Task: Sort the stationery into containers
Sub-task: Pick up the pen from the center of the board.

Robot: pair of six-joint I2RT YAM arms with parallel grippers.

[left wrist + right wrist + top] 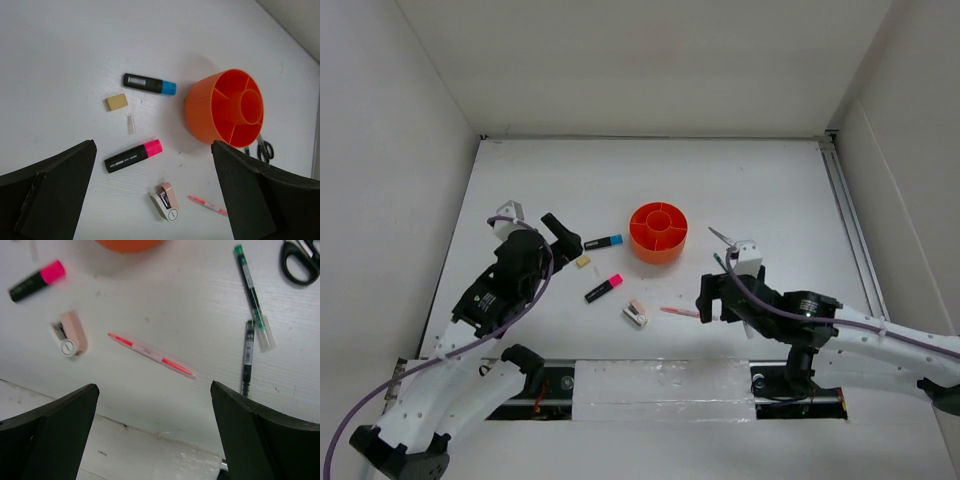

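The orange organiser stands mid-table. Left of it lie a blue-capped marker, a tan eraser and a pink-capped marker. Nearer me lie a pink-white clip-like piece and a pink pen. Two thin pens and black-handled scissors lie right of the organiser. My left gripper hovers open left of the markers. My right gripper hangs open just near of the pink pen, holding nothing.
A small clear cap lies between the eraser and the pink-capped marker. White walls enclose the table on three sides. A taped strip runs along the near edge between the arm bases, and a rail follows the right side.
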